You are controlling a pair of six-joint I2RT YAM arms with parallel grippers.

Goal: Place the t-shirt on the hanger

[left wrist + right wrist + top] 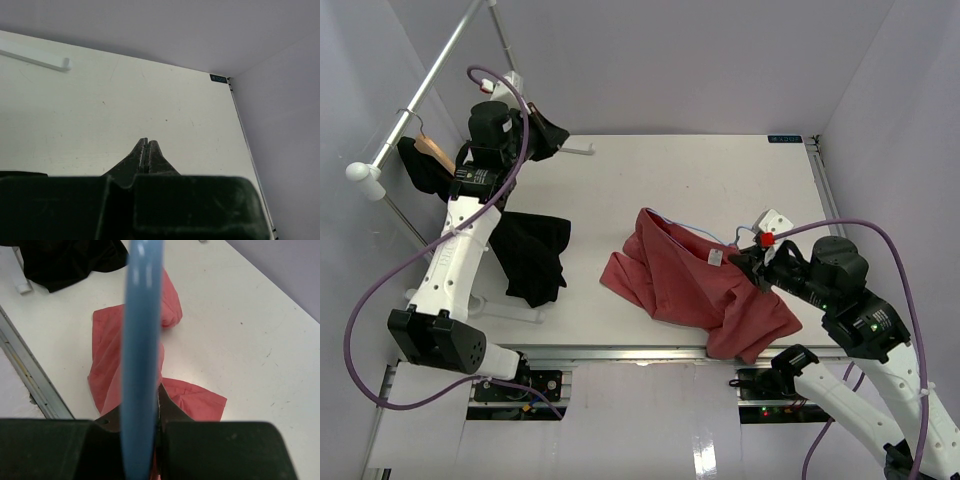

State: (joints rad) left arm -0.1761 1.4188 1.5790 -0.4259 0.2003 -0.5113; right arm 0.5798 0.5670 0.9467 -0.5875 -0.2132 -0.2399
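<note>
The salmon-red t-shirt hangs crumpled from my right gripper over the white table right of centre, and a thin light-blue hanger wire shows along its far edge. My right gripper is at the shirt's right side, shut on the hanger. In the right wrist view the blue wire runs up from between my jaws, blurred and close, with the t-shirt hanging above the table. My left gripper is shut and empty at the back left, far from the shirt. The left wrist view shows its gripper shut above bare table.
A black garment hangs at the left by my left arm and also shows in the right wrist view. A tan wooden hanger hangs on the white rail. A small white block sits behind my right gripper. A metal table edge runs along the front.
</note>
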